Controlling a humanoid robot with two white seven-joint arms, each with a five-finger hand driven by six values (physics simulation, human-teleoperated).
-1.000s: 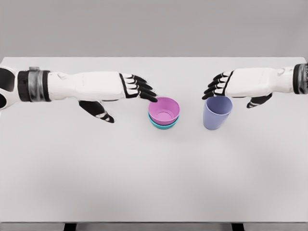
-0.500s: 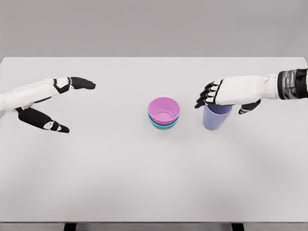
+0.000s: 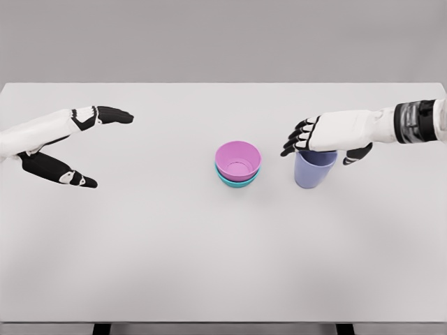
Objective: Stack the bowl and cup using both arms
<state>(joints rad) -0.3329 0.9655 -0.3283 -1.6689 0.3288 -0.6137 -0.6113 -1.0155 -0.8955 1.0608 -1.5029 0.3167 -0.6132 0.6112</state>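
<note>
A pink bowl (image 3: 237, 159) sits nested in a teal bowl (image 3: 238, 182) at the middle of the white table (image 3: 223, 258). Just to their right a lavender cup (image 3: 313, 173) stands upright on the table. My right hand (image 3: 318, 155) hovers over the cup's rim. Its fingers (image 3: 296, 139) hang past the left side of the rim and its thumb (image 3: 357, 155) past the right side, spread wider than the cup. My left hand (image 3: 112, 150) is far off at the left edge, open with fingers straight, holding nothing.
The table's far edge (image 3: 223, 84) runs across the top of the view and its near edge along the bottom.
My left hand pulled away from the bowls to the far left a second ago and now barely drifts. My right hand came down onto the cup's rim and has hardly moved since.
</note>
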